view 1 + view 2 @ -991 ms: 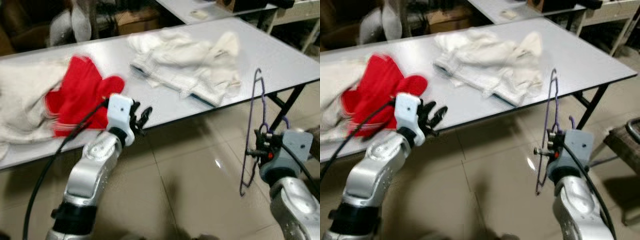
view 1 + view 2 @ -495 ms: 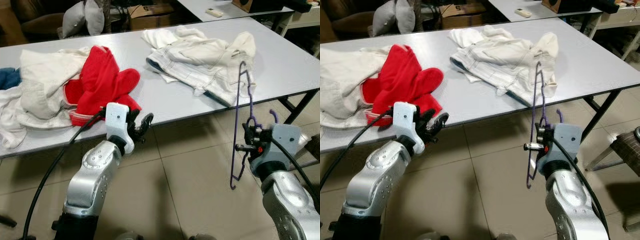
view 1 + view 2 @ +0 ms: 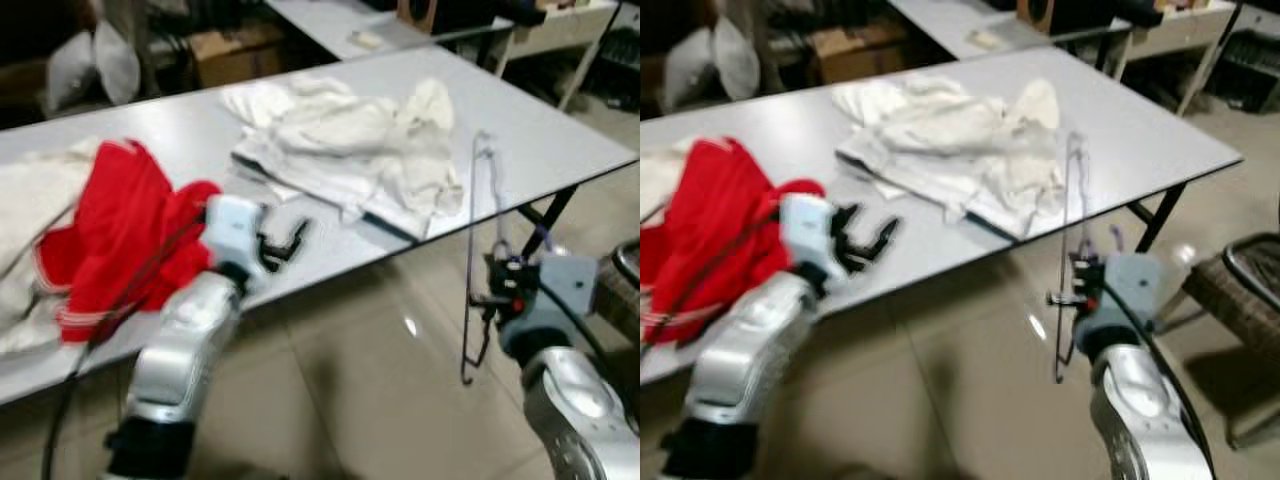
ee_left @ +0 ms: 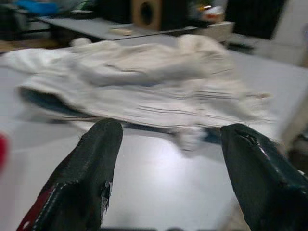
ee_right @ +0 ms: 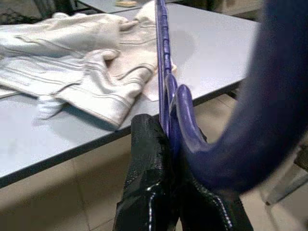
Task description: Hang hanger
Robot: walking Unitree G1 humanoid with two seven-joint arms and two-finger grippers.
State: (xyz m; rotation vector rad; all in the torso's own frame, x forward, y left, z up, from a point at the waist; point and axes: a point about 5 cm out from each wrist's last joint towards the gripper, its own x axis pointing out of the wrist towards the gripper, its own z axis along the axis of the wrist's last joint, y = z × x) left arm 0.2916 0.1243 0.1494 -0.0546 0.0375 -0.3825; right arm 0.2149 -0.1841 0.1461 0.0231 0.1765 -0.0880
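The right gripper (image 3: 500,290) was clamped on the purple hanger (image 3: 472,262), holding it upright just off the tabletop's (image 3: 540,140) front edge. The left gripper (image 3: 283,243) hovered spread and empty over that edge, between the red garment (image 3: 120,235) and white clothes (image 3: 345,145).

Counted: one purple hanger (image 3: 472,262); one red garment (image 3: 115,245); one white garment (image 3: 345,150); one cream garment (image 3: 25,215); two grey tables (image 3: 560,135), (image 3: 310,15); two grippers (image 3: 283,243), (image 3: 492,297).

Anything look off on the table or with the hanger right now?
The hanger stands on end, edge-on, in the right gripper, over the floor. The white garment and red garment lie crumpled on the table. Left gripper is open, empty.
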